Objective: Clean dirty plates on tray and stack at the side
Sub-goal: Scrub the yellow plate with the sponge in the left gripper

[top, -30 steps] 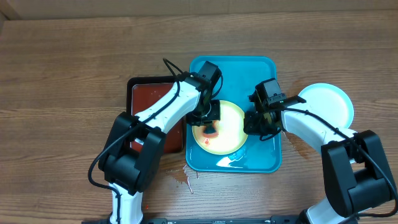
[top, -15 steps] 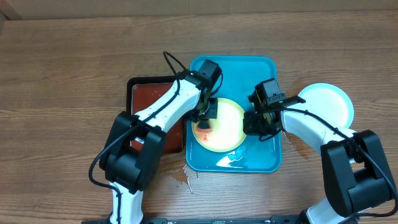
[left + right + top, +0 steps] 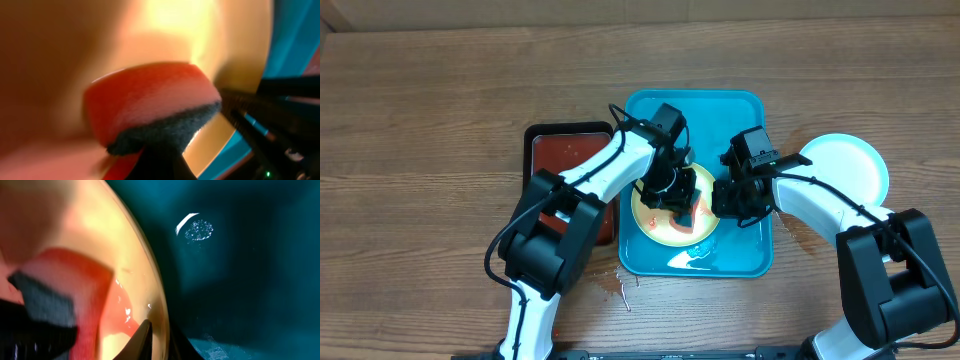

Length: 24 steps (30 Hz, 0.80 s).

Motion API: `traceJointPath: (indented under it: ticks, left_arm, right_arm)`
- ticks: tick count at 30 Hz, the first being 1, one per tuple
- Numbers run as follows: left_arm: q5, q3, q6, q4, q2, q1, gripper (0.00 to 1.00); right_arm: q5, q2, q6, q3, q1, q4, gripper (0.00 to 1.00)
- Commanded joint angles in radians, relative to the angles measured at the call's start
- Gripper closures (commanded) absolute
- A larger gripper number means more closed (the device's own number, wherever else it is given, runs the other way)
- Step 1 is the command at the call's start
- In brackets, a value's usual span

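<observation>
A pale yellow plate [image 3: 655, 228] with red smears lies in the turquoise tray [image 3: 720, 110]. My left gripper [image 3: 680, 195] is shut on a red sponge [image 3: 688, 213] with a dark scrub face, pressed onto the plate's right-centre. In the left wrist view the sponge [image 3: 150, 100] fills the middle over the plate [image 3: 200, 30]. My right gripper [image 3: 723, 205] is shut on the plate's right rim. In the right wrist view its fingertips [image 3: 145, 337] pinch the rim of the plate [image 3: 125, 245], one inside and one outside. A pale blue-white plate [image 3: 845, 165] rests on the table to the right.
A black tray of red liquid [image 3: 570, 160] sits against the turquoise tray's left side. A wet patch [image 3: 695, 258] glistens in the tray's near end. Red drips [image 3: 620, 285] mark the wood by the tray's front-left corner.
My left gripper has carried the sponge from the plate's left side across to its right-centre. The right gripper has kept still on the rim.
</observation>
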Motion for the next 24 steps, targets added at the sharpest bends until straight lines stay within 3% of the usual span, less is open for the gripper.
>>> traceJointPath:
  ticks: [1,7,15,20,24]
  left_arm:
    - [-0.062,0.008,0.027,-0.051,0.018,-0.006,0.96]
    - [-0.308,0.01,0.008,-0.136,-0.002,-0.005,0.96]
    - [-0.756,0.007,-0.007,-0.18,-0.016,-0.005,0.96]
    - [-0.9,0.008,-0.01,-0.177,-0.016,0.002,0.96]
    - [-0.917,0.012,-0.022,-0.177,-0.026,0.025,0.96]
  right_arm:
    - [0.034,0.041,-0.004,-0.018,0.0,-0.008,0.87]
    - [0.034,0.041,-0.004,-0.018,0.0,-0.008,0.87]
    - [0.035,0.041,-0.004,-0.018,0.0,-0.007,0.87]
    - [0.035,0.041,-0.004,-0.018,0.0,-0.008,0.87]
    - [0.035,0.041,-0.004,-0.018,0.0,-0.008,0.87]
